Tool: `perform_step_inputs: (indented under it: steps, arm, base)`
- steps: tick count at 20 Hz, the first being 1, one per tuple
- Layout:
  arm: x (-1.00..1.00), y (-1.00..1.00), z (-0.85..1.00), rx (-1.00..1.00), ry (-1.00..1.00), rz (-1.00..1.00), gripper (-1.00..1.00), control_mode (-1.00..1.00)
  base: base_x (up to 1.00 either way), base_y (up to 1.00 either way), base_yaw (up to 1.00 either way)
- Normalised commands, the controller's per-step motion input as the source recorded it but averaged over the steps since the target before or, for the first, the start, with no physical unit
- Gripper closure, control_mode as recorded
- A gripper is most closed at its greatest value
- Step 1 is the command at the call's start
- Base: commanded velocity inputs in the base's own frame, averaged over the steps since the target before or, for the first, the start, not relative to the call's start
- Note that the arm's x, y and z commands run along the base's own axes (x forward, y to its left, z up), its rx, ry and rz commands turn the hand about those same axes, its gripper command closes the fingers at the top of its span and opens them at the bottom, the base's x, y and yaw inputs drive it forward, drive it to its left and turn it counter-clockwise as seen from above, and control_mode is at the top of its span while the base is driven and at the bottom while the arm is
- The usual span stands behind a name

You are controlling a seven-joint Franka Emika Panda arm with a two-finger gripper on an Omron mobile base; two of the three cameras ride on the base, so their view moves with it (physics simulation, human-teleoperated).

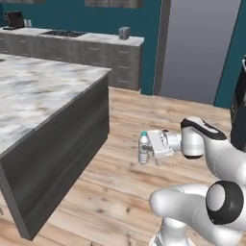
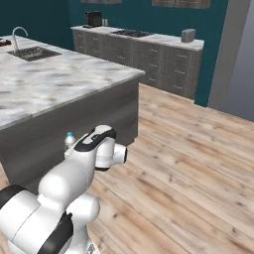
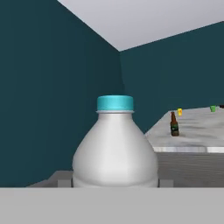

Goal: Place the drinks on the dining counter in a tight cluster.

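My gripper is shut on the clear water bottle, which hangs upright over the wooden floor, to the right of the dining counter and below its top. In the hand view the water bottle with its teal cap stands close in front, between my fingers. Beyond it, a dark brown beer bottle stands on the dining counter. From the right base view the bottle's cap peeks out behind my arm, beside the dining counter.
A small yellow cup and a green cup stand farther back on the marble top. A sink with a curved faucet is set in the island. A counter with grey drawers lines the teal wall. Wooden floor lies between.
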Motion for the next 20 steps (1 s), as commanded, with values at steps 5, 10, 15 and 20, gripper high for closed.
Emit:
perform_step_inputs:
  steps: [5,10,15,20]
  arm:
    - [0.0,0.0,0.0,0.0,0.0,0.0,1.0,1.0]
    - [0.0,0.0,0.0,0.0,0.0,0.0,1.0,1.0]
    - [0.0,0.0,0.0,0.0,0.0,0.0,1.0,1.0]
    - [0.0,0.0,0.0,0.0,0.0,0.0,1.0,1.0]
  base:
    - [0.78,-0.11,0.14]
    - [0.76,-0.1,0.22]
    - [0.81,-0.02,0.25]
    - [0.72,0.0,0.38]
